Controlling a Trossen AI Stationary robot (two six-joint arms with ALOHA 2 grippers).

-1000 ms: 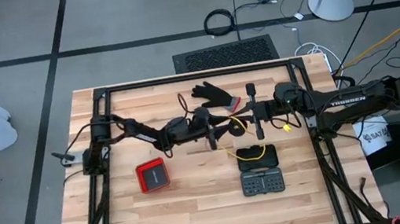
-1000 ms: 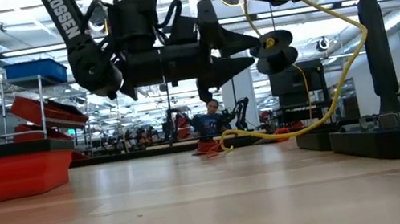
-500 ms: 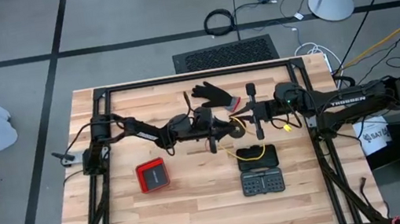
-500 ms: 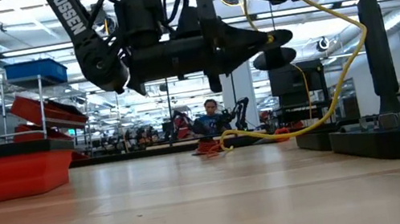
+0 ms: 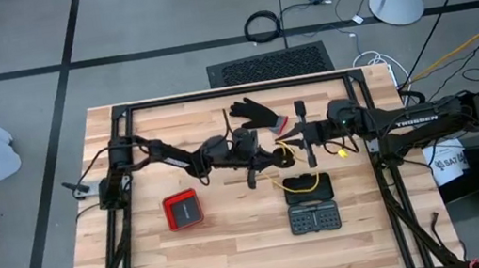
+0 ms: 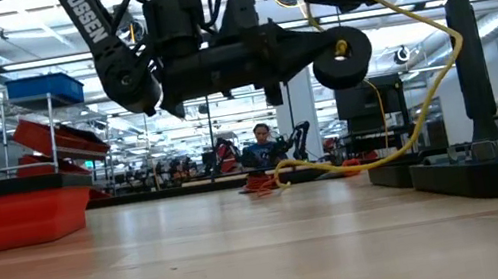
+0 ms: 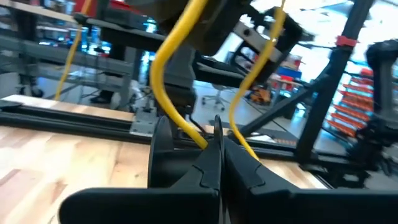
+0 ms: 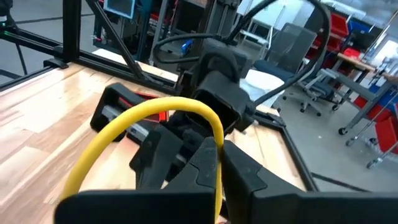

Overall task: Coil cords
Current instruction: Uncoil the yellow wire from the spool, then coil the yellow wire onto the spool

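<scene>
- Thin yellow rubbery cord (image 6: 420, 70) strung between both arms above the pale wooden surface (image 5: 239, 258); long axis running roughly across from one arm to the other, with slack dropping in a loop and a tail trailing on the surface toward the black rectangular tool case (image 5: 308, 183)
- Left gripper (image 5: 283, 156) at mid-surface, fingers (image 7: 205, 155) pressed together on the rim of the yellow cord's black spool, strand crossing right at the tips in the left wrist view
- Right gripper (image 5: 290, 142) just beside it, fingers (image 8: 205, 155) pinched on the cord, arch of cord rising ahead of them
- Both grips nearly touching, so short span between them; free slack lying on the right arm's side and below; likely next call: one arm drawing away along the cord to form a loop
- Black glove with red cuff (image 5: 253, 110) near, behind the two grippers, apart from the cord
</scene>
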